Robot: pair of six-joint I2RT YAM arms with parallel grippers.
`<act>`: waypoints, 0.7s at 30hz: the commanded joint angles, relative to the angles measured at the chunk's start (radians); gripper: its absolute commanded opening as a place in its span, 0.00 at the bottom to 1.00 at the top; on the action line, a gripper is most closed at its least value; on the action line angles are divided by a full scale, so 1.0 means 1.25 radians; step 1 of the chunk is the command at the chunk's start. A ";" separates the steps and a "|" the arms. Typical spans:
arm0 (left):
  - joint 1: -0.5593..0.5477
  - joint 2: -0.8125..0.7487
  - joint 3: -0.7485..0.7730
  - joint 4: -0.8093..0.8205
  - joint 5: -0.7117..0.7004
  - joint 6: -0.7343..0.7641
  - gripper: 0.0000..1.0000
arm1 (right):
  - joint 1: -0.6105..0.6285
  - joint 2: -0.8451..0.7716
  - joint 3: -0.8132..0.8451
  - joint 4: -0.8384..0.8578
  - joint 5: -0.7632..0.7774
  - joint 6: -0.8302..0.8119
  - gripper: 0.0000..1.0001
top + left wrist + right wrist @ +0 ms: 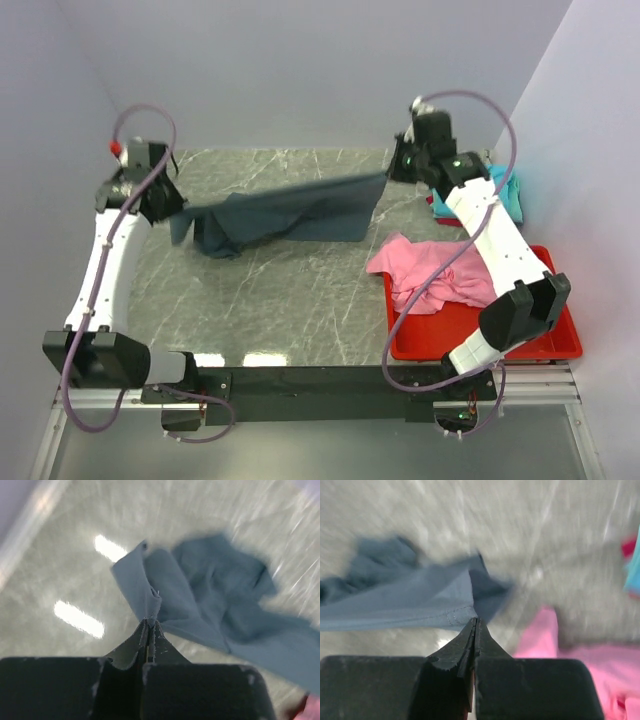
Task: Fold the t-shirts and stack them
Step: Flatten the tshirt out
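Aloft, t-shirt [290,215] edge taut, left claw [148,623], right claw [475,622]

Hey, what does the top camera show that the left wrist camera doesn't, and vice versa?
Only the top view: the right gripper, the red bin, a turquoise t-shirt, and the blue-grey t-shirt stretched between both grippers. Only the left wrist view: the left gripper up close, shut on that shirt's edge. Both: the blue-grey t-shirt, the marble table and the pink t-shirt, just a sliver in the wrist view.
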 commanded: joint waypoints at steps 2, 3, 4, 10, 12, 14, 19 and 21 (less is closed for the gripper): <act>0.005 -0.092 -0.235 0.011 0.165 -0.056 0.05 | 0.007 -0.062 -0.214 0.050 0.035 0.003 0.00; 0.005 -0.105 -0.309 0.015 0.197 -0.077 0.14 | 0.012 -0.069 -0.241 0.058 0.031 0.006 0.00; 0.005 -0.115 -0.338 0.016 0.238 -0.084 0.18 | 0.018 -0.079 -0.267 0.063 0.031 0.008 0.00; 0.007 -0.128 -0.338 0.005 0.157 -0.089 0.45 | 0.040 -0.089 -0.350 0.084 0.024 0.007 0.00; 0.006 -0.075 -0.315 0.021 0.139 -0.077 0.51 | 0.043 -0.082 -0.343 0.089 0.022 0.005 0.00; 0.008 -0.003 -0.285 0.021 0.124 -0.073 0.53 | 0.049 -0.066 -0.325 0.085 0.018 0.002 0.00; 0.008 0.087 -0.249 0.027 0.060 -0.046 0.56 | 0.065 -0.059 -0.310 0.085 0.019 0.008 0.00; 0.010 0.090 -0.250 0.022 0.017 -0.038 0.59 | 0.070 -0.064 -0.322 0.091 0.015 0.012 0.00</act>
